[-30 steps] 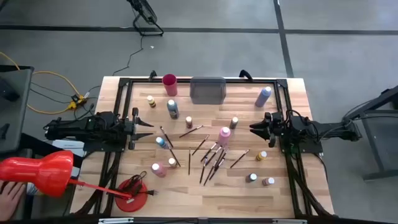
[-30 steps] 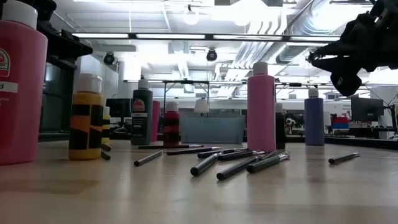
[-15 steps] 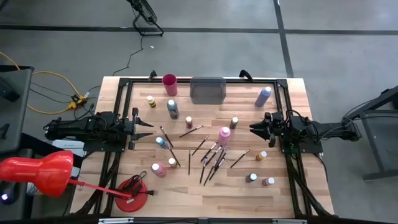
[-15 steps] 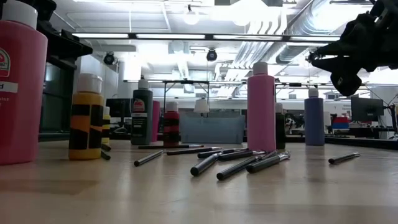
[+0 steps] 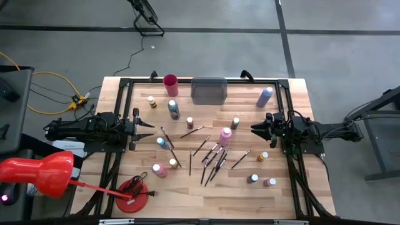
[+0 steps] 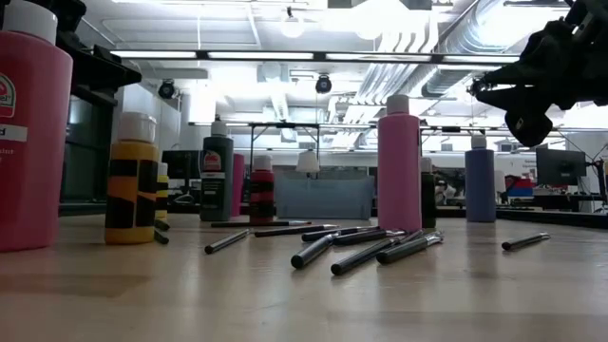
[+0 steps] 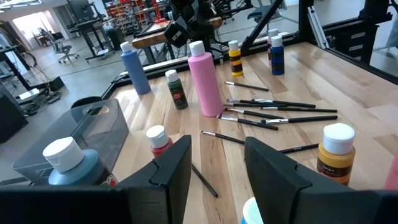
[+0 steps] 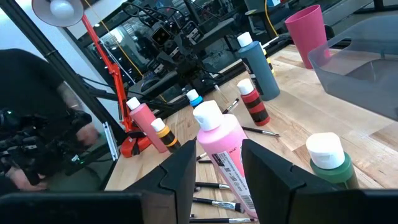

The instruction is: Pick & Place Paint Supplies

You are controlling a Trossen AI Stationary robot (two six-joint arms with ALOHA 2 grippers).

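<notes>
On the wooden table [image 5: 187,197], the paint supplies lie scattered between the two arms. Bottles stand upright: a tall pink bottle [image 5: 225,135] at centre, a lavender bottle [image 5: 264,97] toward the far right, a blue bottle [image 5: 174,109] near the pink cup [image 5: 170,85], a yellow one [image 5: 152,102] beside it. Thin dark brushes [image 5: 212,159] lie loosely fanned just beside the pink bottle, some touching. The grey tray [image 5: 209,90] sits at the far edge.

Left gripper [image 5: 149,129] hovers at the table's left side, fingers [image 7: 171,165] parted with a gap, holding nothing. Right gripper [image 5: 255,129] hovers at the right side, fingers [image 8: 264,165] likewise apart and empty; neither touches the table surface.
</notes>
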